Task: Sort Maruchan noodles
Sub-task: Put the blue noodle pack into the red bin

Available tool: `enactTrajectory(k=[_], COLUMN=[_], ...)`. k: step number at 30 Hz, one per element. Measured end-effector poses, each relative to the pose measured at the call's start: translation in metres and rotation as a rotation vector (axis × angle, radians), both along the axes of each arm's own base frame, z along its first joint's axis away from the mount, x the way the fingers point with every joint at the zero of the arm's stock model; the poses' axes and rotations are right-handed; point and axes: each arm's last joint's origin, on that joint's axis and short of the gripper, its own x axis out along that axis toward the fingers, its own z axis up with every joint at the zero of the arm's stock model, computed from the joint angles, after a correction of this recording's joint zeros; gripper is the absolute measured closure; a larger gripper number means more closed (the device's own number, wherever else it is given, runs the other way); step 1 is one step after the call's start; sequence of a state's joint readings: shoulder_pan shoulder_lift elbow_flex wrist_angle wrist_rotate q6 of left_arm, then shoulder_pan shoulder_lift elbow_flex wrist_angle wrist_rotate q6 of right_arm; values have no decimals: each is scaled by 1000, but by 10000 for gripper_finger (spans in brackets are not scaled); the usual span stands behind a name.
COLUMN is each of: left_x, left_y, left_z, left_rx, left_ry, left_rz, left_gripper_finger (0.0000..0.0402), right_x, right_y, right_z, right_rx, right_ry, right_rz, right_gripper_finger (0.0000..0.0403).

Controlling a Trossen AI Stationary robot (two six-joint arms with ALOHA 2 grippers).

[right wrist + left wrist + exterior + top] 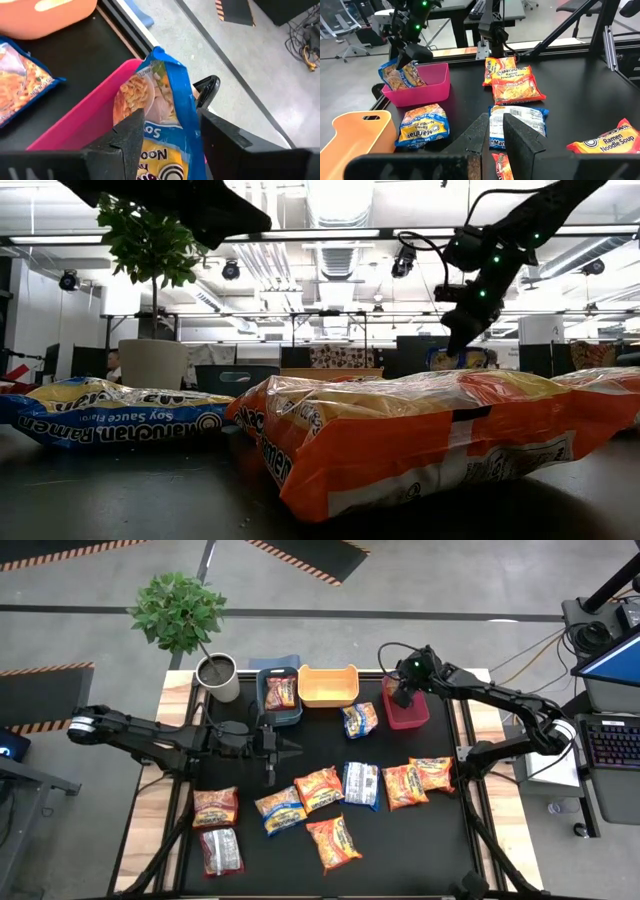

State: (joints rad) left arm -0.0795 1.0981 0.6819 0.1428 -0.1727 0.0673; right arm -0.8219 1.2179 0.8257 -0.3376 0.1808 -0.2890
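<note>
Potted plant [183, 615] beside blue [277, 712], yellow [328, 686], red bins [408, 716].

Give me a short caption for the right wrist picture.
Right gripper, fingers apart, drops a blue noodle packet into the red bin.

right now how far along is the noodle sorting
Early. Done: one packet lies in the blue bin. In hand: the right gripper, jaws apart, is letting a blue packet into the red bin. Left: nine packets on the table; yellow bin empty.
</note>
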Motion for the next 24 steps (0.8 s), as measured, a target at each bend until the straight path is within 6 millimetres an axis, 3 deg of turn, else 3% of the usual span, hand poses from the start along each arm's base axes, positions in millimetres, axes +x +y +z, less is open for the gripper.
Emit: enactTrajectory(k=[9, 15, 20, 24], left_x=[2, 14, 25, 28], left_y=[0, -1, -2, -2], left_z=[-2, -17, -31, -33], left_rx=[-17, -19, 2, 25], left_ry=[6, 55, 108, 119], left_rz=[5, 7, 3, -5], left_gripper_finger=[363, 363, 363, 363], right_x=[4, 11, 20, 20], right_y=[4, 25, 50, 58], right_z=[41, 60, 56, 31], right_rx=[180, 342, 422, 452], right_ry=[-114, -132, -109, -69], right_rz=[-84, -87, -87, -116], right_gripper_finger=[238, 263, 295, 339])
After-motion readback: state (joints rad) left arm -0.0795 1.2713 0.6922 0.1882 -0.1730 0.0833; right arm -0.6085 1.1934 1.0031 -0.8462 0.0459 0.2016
